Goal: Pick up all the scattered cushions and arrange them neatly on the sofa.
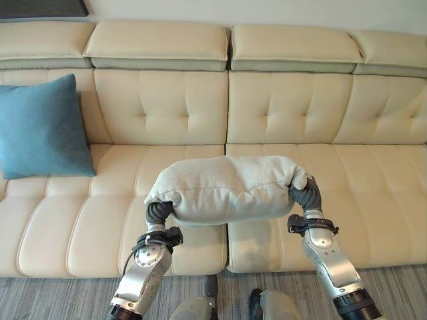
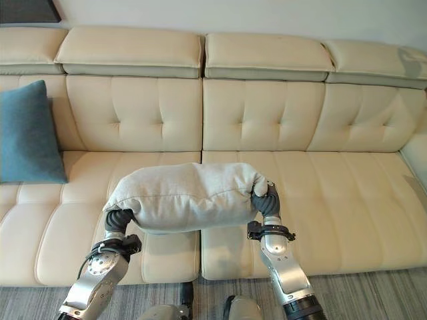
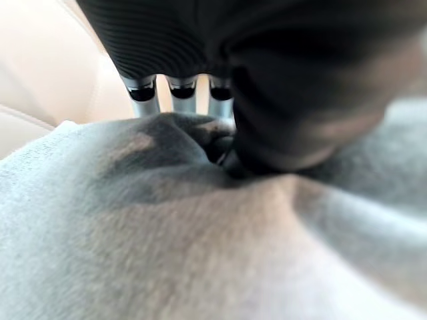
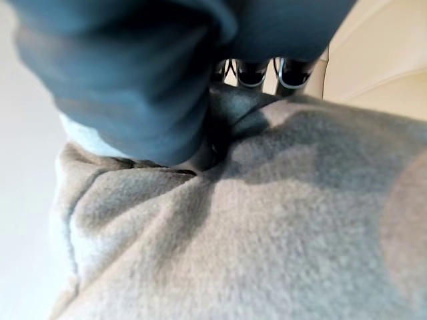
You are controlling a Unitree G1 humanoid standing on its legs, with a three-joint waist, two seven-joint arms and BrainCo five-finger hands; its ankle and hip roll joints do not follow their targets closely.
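Left hand (image 1: 160,212) and right hand (image 1: 305,193) each grip one end of one grey cushion (image 1: 227,188), held level above the cream sofa (image 1: 280,107)'s seat; one blue cushion (image 1: 41,127) leans against its backrest.

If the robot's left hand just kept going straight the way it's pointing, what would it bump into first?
Nothing new: the left hand is already pressed into one end of the grey cushion it carries. Pushing on, cushion and hand would probably meet the sofa backrest, though depth is hard to judge.

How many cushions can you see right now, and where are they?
2. A blue cushion stands against the sofa backrest at its left end. A grey cushion is held above the seat between the left hand and right hand. Others may lie outside the views.
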